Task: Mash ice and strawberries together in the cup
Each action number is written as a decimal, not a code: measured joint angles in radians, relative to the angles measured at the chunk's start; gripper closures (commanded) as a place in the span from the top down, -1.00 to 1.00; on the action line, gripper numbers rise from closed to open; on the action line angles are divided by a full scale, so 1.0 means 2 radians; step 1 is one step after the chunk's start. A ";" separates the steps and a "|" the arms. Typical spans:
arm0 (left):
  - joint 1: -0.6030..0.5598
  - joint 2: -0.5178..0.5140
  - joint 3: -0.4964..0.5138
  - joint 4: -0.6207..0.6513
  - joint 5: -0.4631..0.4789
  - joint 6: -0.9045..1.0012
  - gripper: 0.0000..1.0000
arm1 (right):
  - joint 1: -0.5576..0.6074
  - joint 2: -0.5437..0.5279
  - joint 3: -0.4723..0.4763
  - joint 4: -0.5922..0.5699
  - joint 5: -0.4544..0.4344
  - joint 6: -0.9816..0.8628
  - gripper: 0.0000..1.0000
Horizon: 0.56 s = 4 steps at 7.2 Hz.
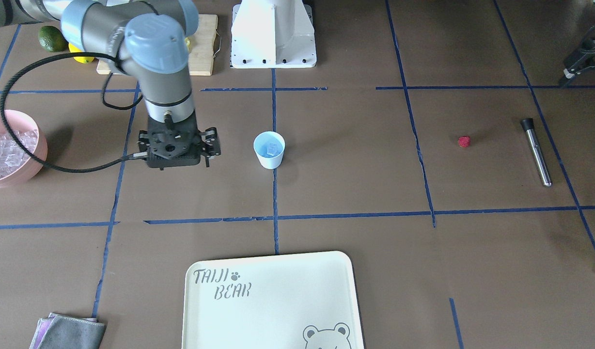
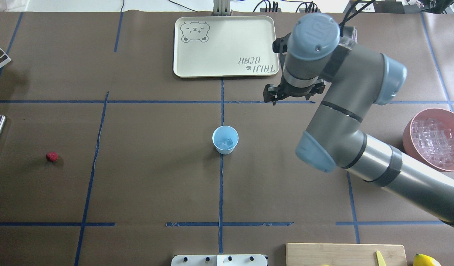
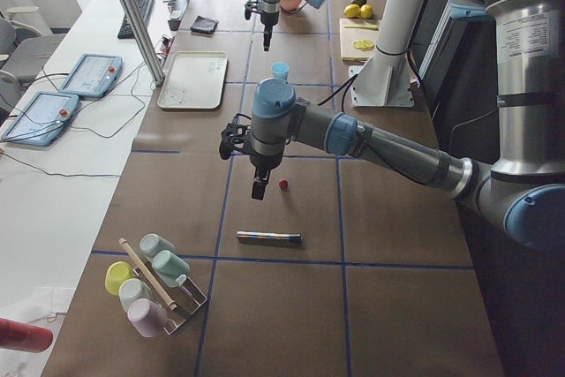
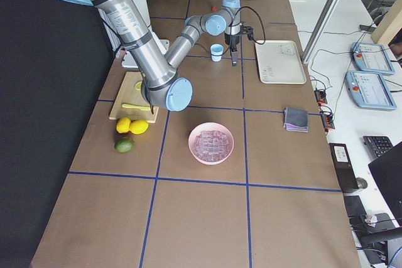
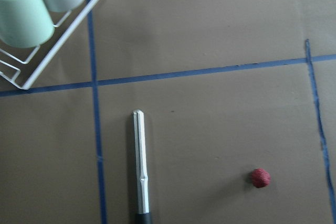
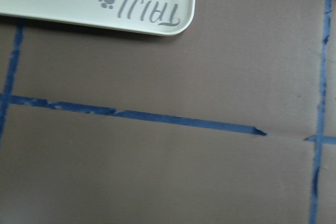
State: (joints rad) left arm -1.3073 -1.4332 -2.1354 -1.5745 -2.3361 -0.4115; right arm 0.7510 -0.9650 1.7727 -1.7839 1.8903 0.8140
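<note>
The pale-blue cup (image 1: 269,150) (image 2: 225,139) stands upright at the table's middle with a cube or two of ice (image 1: 271,148) inside. A red strawberry (image 1: 464,141) (image 2: 52,156) (image 5: 260,177) lies alone on the table, far from the cup. My right gripper (image 1: 179,157) (image 2: 290,99) hangs pointing down beside the cup, towards the tray, its fingers spread open and holding nothing. My left gripper (image 3: 258,192) hovers just beside the strawberry; its fingers are open. More ice fills a pink bowl (image 1: 41,145) (image 2: 408,129).
A metal rod with a black end (image 1: 536,151) (image 5: 140,166) lies near the strawberry. A cream tray (image 1: 273,300) (image 2: 223,46) sits at the operators' edge, a folded cloth (image 1: 67,332) beside it. A wire rack of cups (image 5: 31,19), a cutting board (image 1: 203,58) and an avocado (image 1: 53,39) occupy the edges.
</note>
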 measured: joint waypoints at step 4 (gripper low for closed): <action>0.133 -0.001 0.008 -0.101 0.091 -0.188 1.00 | 0.111 -0.140 0.042 0.059 0.077 -0.147 0.99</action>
State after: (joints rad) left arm -1.0407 -1.4347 -2.1191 -1.7772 -2.1540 -0.7866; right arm 0.9725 -1.2447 1.8576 -1.6657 2.0433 0.5205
